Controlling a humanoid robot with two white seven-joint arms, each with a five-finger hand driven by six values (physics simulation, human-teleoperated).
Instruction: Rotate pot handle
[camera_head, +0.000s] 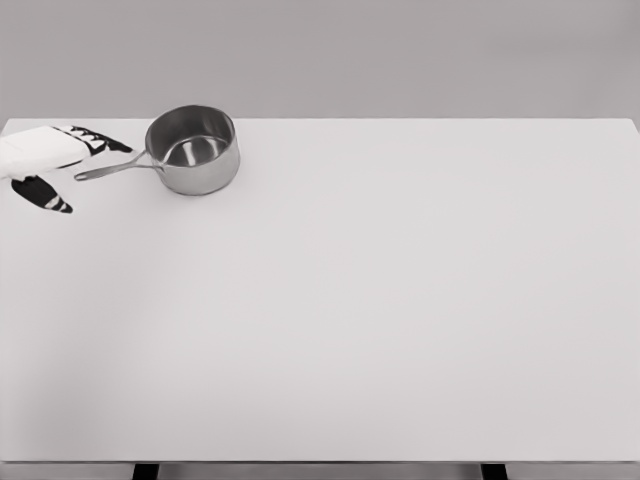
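Our left hand (50, 160) enters at far edge of table (400, 320), fingers spread, grasping nothing. Pot (193, 150) sits just beyond fingertips, handle (115, 167) pointing toward hand, between fingers and thumb, likely ready for grasp. Right hand unseen.

1. A small steel pot (193, 150) stood upright on the far left part of the white table; it was open-topped and empty, with a shiny interior.
2. Its thin handle (115, 168) pointed left, angled slightly toward the near edge.
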